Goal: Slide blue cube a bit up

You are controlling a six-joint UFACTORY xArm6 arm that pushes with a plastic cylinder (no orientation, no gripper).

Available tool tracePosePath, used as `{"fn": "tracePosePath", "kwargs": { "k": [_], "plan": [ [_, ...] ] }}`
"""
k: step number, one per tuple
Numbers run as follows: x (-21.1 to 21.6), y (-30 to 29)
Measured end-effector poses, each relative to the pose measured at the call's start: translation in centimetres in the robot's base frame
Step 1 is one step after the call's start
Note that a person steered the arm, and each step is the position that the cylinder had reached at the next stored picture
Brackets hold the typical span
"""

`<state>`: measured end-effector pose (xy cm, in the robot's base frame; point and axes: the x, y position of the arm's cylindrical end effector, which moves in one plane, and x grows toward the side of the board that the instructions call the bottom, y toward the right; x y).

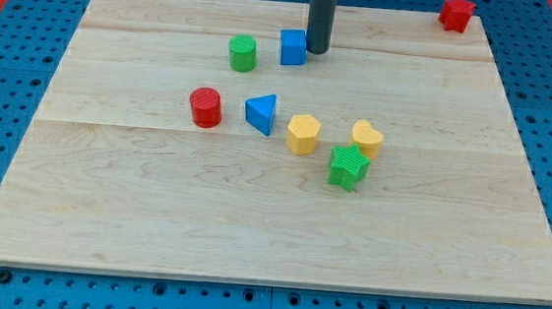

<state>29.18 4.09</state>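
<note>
Currently you see my tip [318,51] touching the right side of the blue cube [293,47] at the tabletop's [252,212] far middle, right of the green cylinder [243,52]; the end effector is a bare rod holding nothing, and the farward slide looks still undone.

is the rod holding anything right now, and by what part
Nothing is held. My tip only stands against the right side of the blue cube, near the view's top.
</note>
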Motion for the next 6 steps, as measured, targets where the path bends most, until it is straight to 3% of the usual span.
{"fn": "tracePosePath", "kwargs": {
  "k": [1,3,6],
  "plan": [
    [1.0,-3.4],
    [-2.7,-13.3],
    [-2.2,-10.9]
  ]
}}
